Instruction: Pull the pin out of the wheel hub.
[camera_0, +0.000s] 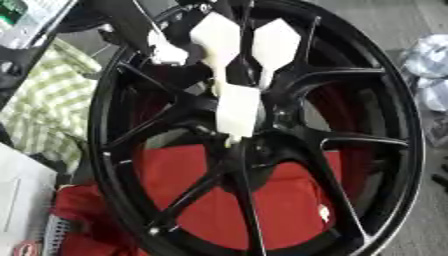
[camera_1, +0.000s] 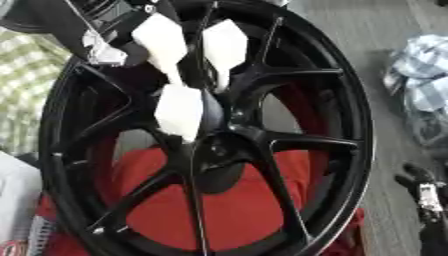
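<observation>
A large black spoked wheel hub (camera_0: 367, 100) stands tilted and fills both views. My left hand (camera_0: 238, 107), black with a small silver-white part, comes in from the upper left and lies over the spokes. Its tip is by the upper left white pin head, short of the hub's centre (camera_0: 258, 147). I see the white pin heads at the hub but cannot tell whether one is held. Only a black and silver part of my right hand (camera_1: 422, 192) shows, at the lower right edge of the right eye view, away from the wheel.
Red cloth (camera_0: 262, 195) shows behind the lower spokes. A green checked cloth (camera_0: 48, 100) lies at the left and a blue-white bundle (camera_1: 420, 85) at the right on the grey floor. White flat things (camera_0: 17, 200) sit at the lower left.
</observation>
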